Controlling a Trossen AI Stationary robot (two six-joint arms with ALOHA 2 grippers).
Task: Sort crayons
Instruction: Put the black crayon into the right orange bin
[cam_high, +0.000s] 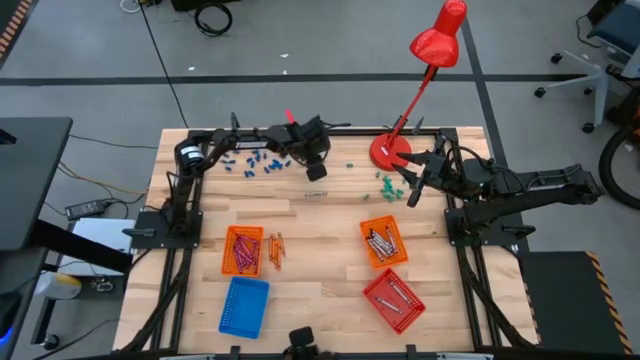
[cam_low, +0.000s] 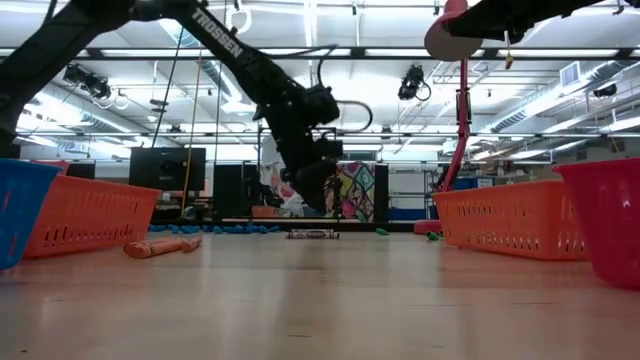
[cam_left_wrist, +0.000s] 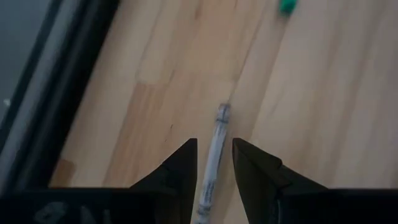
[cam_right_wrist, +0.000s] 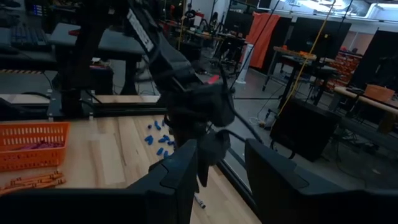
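The left gripper hangs over the far middle of the pale plank table, its dark wedge fingers apart either side of a slim grey paper-wrapped crayon lying flat on the wood (they are still above it). The right gripper waits near the glossy red lamp, fingers apart. Orange crayons lie beside the left orange mesh basket.

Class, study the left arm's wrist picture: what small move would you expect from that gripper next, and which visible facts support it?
Probably lowering towards the crayon. The left gripper is open, and a grey crayon lies on the table lengthwise below the gap between its fingertips, apparently not yet gripped. The right gripper waits beside the lamp base.
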